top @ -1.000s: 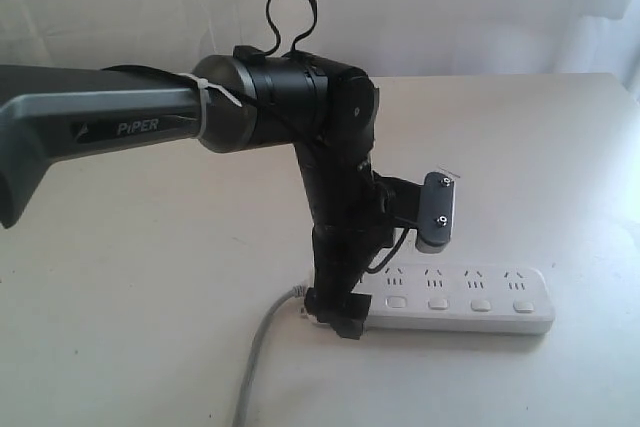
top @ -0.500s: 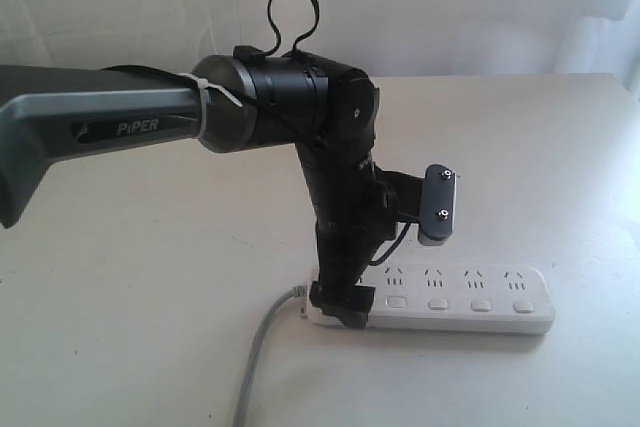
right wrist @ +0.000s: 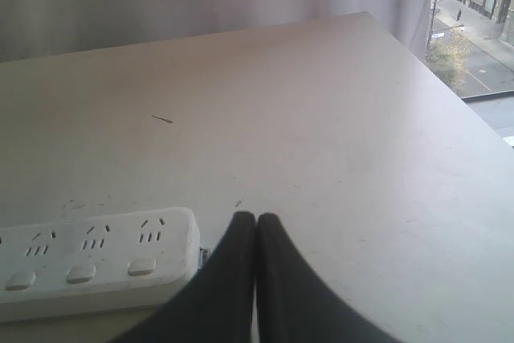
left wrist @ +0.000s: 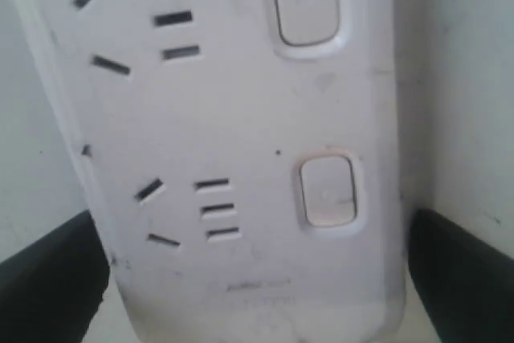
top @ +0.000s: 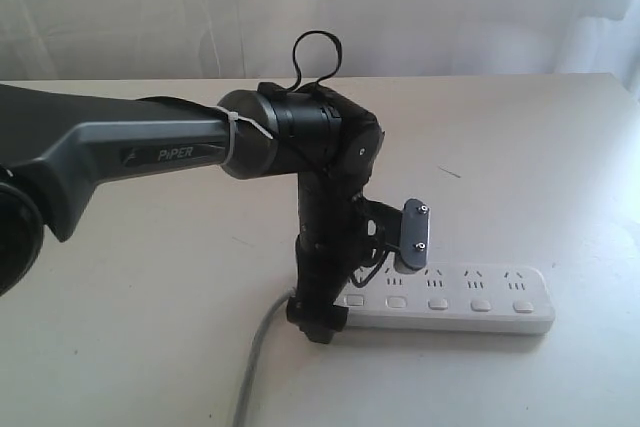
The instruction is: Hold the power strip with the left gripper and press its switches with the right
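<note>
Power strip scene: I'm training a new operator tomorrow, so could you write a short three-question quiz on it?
1. True or false: the right tool is pressing one of the switches.
2. Where does the left tool straddle the power strip? A) at the end with the cord B) at the middle C) at the end away from the cord
3. Fill in: the right wrist view shows ___ switches.
Key: 1 false, it sits shut beside the strip's end; 2 A; 3 three.
</note>
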### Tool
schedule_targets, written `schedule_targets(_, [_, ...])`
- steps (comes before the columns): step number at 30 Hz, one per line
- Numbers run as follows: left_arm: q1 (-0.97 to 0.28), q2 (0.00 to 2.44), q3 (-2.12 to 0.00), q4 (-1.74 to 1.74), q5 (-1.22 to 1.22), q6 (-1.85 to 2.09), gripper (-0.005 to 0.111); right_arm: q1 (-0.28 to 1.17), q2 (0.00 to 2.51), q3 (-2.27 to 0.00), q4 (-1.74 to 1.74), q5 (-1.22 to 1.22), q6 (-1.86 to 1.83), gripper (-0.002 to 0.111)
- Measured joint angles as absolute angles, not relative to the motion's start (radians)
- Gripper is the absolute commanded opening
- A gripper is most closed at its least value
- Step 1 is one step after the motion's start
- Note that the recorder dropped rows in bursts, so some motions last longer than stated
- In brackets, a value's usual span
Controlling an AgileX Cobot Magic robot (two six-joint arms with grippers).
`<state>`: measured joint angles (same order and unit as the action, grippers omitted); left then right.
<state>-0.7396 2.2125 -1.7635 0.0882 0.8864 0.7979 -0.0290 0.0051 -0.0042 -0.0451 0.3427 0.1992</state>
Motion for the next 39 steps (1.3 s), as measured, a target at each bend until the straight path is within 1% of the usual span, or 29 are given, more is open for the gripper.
schedule_targets(7, [-0.742, 2.216, -1.765, -0.013, 0.88, 0.876, 0.105, -0.029, 0.005, -0.004, -0.045, 0.343, 0.199, 0.0])
schedule_targets(9, [-0.745, 2.217, -1.765, -0.038, 0.869, 0.88, 0.102, -0.029, 0.005, -0.004, -0.045, 0.343, 0.199, 0.0])
schedule_targets(10, [-0.745, 2.217, -1.765, -0.04, 0.869, 0.877, 0.09, -0.029, 0.005, -0.004, -0.045, 0.343, 0.199, 0.0])
schedule_targets(11, [-0.745, 2.217, -1.765, -0.044, 0.864, 0.863, 0.073, -0.029, 0.005, -0.004, -0.045, 0.343, 0.199, 0.0])
schedule_targets(12, [-0.745, 2.217, -1.765, -0.041, 0.862, 0.835, 0.063, -0.029, 0.005, -0.004, -0.045, 0.343, 0.199, 0.0])
schedule_targets(13, [-0.746, 2.217, -1.765, -0.033, 0.862, 0.81, 0.032, -0.029, 0.005, -0.004, -0.045, 0.343, 0.199, 0.0])
schedule_targets(14, [-0.753, 2.217, -1.765, 0.0, 0.866, 0.76, 0.015, -0.029, 0.005, -0.004, -0.045, 0.343, 0.199, 0.0])
schedule_targets(15, [-0.754, 2.217, -1.765, 0.012, 0.872, 0.736, 0.001, -0.029, 0.005, -0.004, -0.045, 0.343, 0.199, 0.0])
schedule_targets(20, [-0.749, 2.217, -1.765, 0.138, 0.991, 0.672, 0.001, -0.029, 0.005, -0.004, -0.045, 0.343, 0.199, 0.0])
schedule_targets(26, [-0.699, 2.22, -1.765, 0.181, 1.122, 0.663, 0.0, -0.029, 0.005, -0.004, -0.045, 0.343, 0.199, 0.0])
schedule_targets(33, [-0.684, 2.21, -1.765, 0.172, 1.125, 0.667, 0.0, -0.029, 0.005, -0.004, -0.045, 0.343, 0.199, 0.0])
schedule_targets(39, [-0.684, 2.105, -1.731, 0.04, 1.057, 0.716, 0.0, -0.029, 0.005, -0.004, -0.045, 0.343, 0.199, 0.0])
